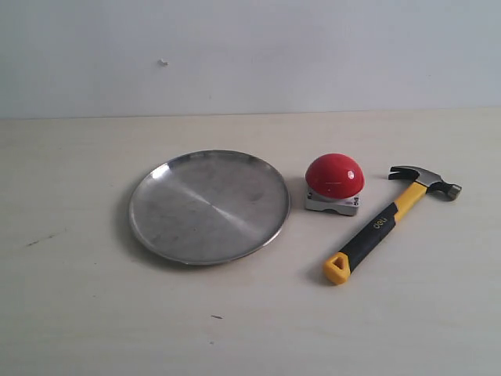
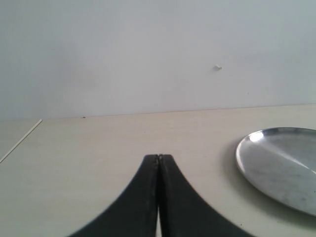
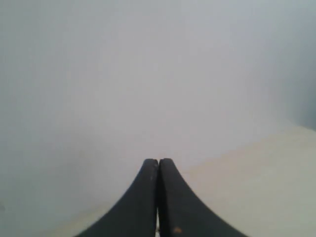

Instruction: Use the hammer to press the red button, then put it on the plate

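Observation:
In the exterior view the hammer (image 1: 386, 221) lies flat on the table at the right, dark head toward the back right, yellow loop toward the front. Just left of it sits the red button (image 1: 334, 176) on its grey base. The round silver plate (image 1: 209, 206) lies left of the button; its rim also shows in the left wrist view as the plate (image 2: 281, 165). No arm appears in the exterior view. My left gripper (image 2: 158, 157) is shut with nothing in it, above bare table. My right gripper (image 3: 158, 161) is shut and empty, facing the wall.
The pale wooden table (image 1: 78, 298) runs back to a plain white wall (image 1: 250, 55). A table edge line (image 2: 19, 140) shows in the left wrist view. A corner of the table (image 3: 266, 182) appears in the right wrist view.

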Controlling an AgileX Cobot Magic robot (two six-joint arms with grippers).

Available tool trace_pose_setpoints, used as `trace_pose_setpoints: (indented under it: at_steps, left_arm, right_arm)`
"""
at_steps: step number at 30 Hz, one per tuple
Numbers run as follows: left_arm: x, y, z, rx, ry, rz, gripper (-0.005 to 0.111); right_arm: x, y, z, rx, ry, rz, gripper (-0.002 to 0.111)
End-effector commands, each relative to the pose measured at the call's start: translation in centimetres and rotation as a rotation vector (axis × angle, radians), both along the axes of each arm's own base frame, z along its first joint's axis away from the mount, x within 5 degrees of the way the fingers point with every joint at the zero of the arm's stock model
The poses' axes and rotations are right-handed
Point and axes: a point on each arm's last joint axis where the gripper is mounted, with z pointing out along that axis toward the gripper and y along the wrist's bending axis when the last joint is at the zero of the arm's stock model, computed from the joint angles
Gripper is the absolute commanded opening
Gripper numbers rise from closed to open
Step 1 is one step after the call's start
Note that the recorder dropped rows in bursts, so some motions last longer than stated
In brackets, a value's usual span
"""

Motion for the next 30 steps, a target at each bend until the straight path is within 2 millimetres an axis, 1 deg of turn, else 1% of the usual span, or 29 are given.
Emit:
trace_pose_setpoints:
  at_steps: [1, 3, 4, 6, 8, 10, 11, 12, 13, 14, 15, 18, 19, 20, 21, 24, 26, 30]
  left_arm:
    - [-0.1, 0.0, 0.0, -0.003, -0.008, 0.000, 0.000]
    - [-0.1, 0.0, 0.0, -0.003, -0.008, 0.000, 0.000]
    - [-0.1, 0.0, 0.0, -0.003, -0.008, 0.000, 0.000]
    - [-0.1, 0.0, 0.0, -0.003, -0.008, 0.000, 0.000]
    - [-0.1, 0.0, 0.0, -0.003, -0.008, 0.000, 0.000]
    - [-0.1, 0.0, 0.0, -0.003, -0.008, 0.000, 0.000]
    - [-0.1, 0.0, 0.0, -0.003, -0.008, 0.000, 0.000]
    - [-0.1, 0.0, 0.0, -0.003, -0.008, 0.000, 0.000]
    - [-0.1, 0.0, 0.0, -0.003, -0.008, 0.000, 0.000]
    - [-0.1, 0.0, 0.0, -0.003, -0.008, 0.000, 0.000]
    - [-0.1, 0.0, 0.0, -0.003, -0.008, 0.000, 0.000]
    - [-0.1, 0.0, 0.0, -0.003, -0.008, 0.000, 0.000]
    - [-0.1, 0.0, 0.0, -0.003, -0.008, 0.000, 0.000]
    - [-0.1, 0.0, 0.0, -0.003, -0.008, 0.000, 0.000]
    - [-0.1, 0.0, 0.0, -0.003, -0.008, 0.000, 0.000]
    - [-0.1, 0.0, 0.0, -0.003, -0.008, 0.000, 0.000]
    - [-0.1, 0.0, 0.0, -0.003, -0.008, 0.000, 0.000]
    - [-0.1, 0.0, 0.0, -0.003, -0.008, 0.000, 0.000]
  right_arm:
    - [-0.5, -0.6, 1.5, 0.366, -0.251, 0.012, 0.000]
    - [-0.4, -0.6, 1.3, 0.367, -0.228, 0.014, 0.000]
    - [-0.2, -0.4, 0.8, 0.353, -0.163, 0.019, 0.000]
    - [-0.2, -0.3, 0.5, 0.336, -0.124, 0.021, 0.000]
    - [-0.4, -0.3, 1.4, 0.195, -0.185, 0.010, 0.000]
    - [-1.3, 0.1, 5.7, 0.110, -0.273, 0.024, 0.000]
    - [-1.3, 0.1, 8.6, 0.075, -0.277, 0.022, 0.000]
    - [-1.2, 0.1, 10.8, 0.065, -0.272, 0.022, 0.000]
    - [-0.4, 0.1, 13.8, 0.042, -0.221, 0.017, 0.000]
    - [0.3, 0.0, 15.8, 0.033, -0.189, 0.013, 0.000]
    - [1.5, -0.2, 18.1, 0.012, -0.116, 0.005, 0.000]
    - [4.1, -0.4, 21.5, -0.003, -0.004, 0.017, 0.000]
    - [4.6, -0.3, 22.4, -0.012, 0.023, 0.033, 0.000]
    - [5.8, -0.1, 23.1, -0.017, 0.072, 0.070, 0.000]
    - [6.4, 0.2, 23.7, -0.019, 0.107, 0.110, 0.000]
    - [8.9, 1.3, 24.1, -0.010, 0.218, 0.268, 0.000]
    - [10.5, 1.7, 23.4, 0.010, 0.290, 0.334, 0.000]
    - [13.7, 1.6, 20.9, 0.033, 0.467, 0.377, 0.000]
